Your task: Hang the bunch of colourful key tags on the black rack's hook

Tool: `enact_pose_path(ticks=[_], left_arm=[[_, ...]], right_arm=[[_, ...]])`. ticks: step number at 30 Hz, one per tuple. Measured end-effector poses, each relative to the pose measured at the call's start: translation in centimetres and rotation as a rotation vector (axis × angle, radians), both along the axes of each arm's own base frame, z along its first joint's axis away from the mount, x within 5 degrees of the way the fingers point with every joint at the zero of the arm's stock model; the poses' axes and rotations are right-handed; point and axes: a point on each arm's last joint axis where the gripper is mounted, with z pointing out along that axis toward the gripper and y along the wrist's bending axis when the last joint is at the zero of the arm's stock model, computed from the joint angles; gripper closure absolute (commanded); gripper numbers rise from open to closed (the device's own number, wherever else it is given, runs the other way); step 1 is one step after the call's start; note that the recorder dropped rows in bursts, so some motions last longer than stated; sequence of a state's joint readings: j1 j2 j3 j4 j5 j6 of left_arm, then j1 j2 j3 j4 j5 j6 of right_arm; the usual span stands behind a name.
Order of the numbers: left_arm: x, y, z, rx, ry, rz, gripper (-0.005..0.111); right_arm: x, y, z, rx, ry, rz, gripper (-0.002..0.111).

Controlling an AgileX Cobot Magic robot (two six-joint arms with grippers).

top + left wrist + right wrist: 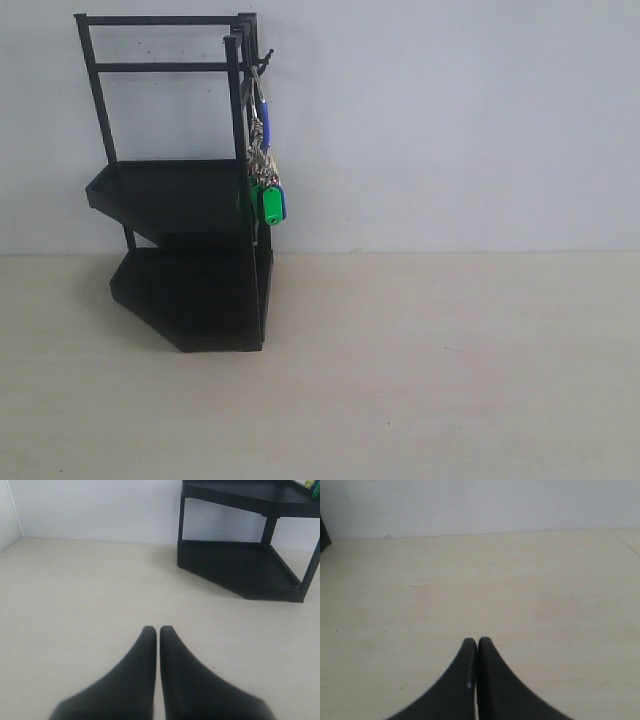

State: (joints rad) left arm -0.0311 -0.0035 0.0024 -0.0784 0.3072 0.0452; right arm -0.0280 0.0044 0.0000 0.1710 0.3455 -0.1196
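When read from the exterior view, shows as hung already: colourful key tag bunch (pixel 267 172) of small green and blue plastic tags on a silver wire ring, looped over the small black metal prong hook (pixel 262 57) at the top right corner post of the tall black metal two-tier rack (pixel 190 195). Hangs with long axis straight down, ring uppermost, tags gathered level with the upper tray and just beside the post. Stands at far left on the pale table (pixel 450 380), close against the white wall. No arm to be seen in that view. Left black two-fingered claw (pixel 158 630) closed, tips together, gripping nothing, well above bare table; ahead of it the rack's lower tray in plain sight, plus a scrap of yellow-green tag at the very edge of the picture, so bunch judged well above that claw and on the rack's far side from it. Right black claw (pixel 477 641) likewise closed and empty, facing open table and wall, with only a dark sliver at one edge, too little to name. Left arm judged the nearer, though with the hook jutting from the rack's right side. Hanging judged done; coming move probably no more than keeping both claws well apart from the bunch, for fear of nudging the ring off the prong.
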Motion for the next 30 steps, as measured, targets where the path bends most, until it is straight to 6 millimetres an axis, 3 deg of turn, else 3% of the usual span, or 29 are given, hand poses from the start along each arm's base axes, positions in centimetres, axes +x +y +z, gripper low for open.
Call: enact_pose_path(ticks=[30], left_arm=[[0.0,0.0,0.0,0.0,0.0,0.0,0.102]], right_arm=[[-0.01,-0.44,-0.04,-0.026,0.005,-0.043,0.109]])
